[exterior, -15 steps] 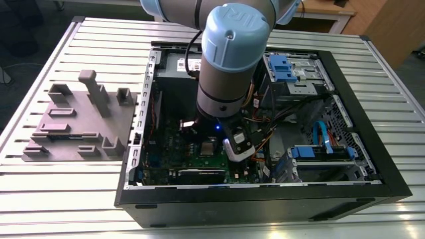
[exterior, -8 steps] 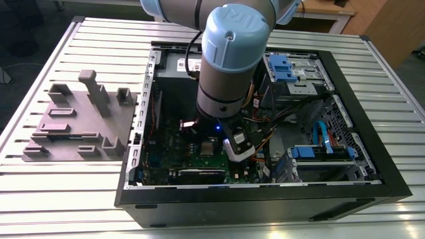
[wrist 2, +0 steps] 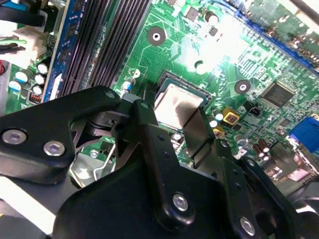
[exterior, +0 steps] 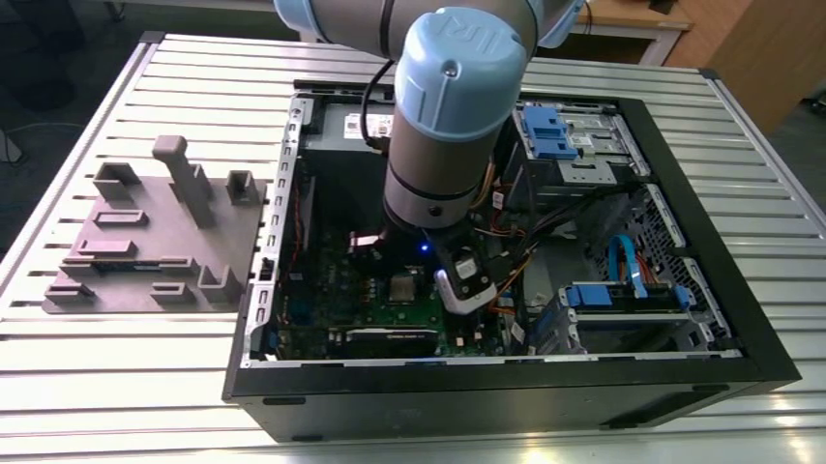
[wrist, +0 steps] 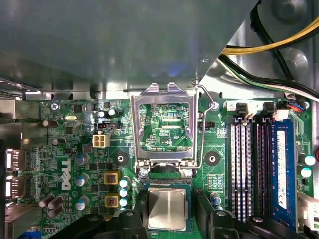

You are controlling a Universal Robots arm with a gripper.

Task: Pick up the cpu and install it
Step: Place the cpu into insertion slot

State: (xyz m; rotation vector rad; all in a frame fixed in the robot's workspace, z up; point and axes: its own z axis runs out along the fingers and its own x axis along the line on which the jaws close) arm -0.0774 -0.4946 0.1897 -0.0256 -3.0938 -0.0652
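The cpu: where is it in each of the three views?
Exterior view: cpu mid-case on the green motherboard.
Second wrist view: cpu on the motherboard, beside the black memory slots.
First wrist view: cpu, memory slots alongside.
Shared landmark: the motherboard.

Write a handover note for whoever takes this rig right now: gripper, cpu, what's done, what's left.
Gripper: low inside the case, directly over the cpu. Whether it grips can't be told.
Cpu: lies flat within the socket on the motherboard, silver top up. Full seating can't be judged.
Socket bracket: swung open, with its lever unlatched.
Done: cpu is at the socket.
Left: bracket not closed, lever not latched, gripper not clear of the cpu.
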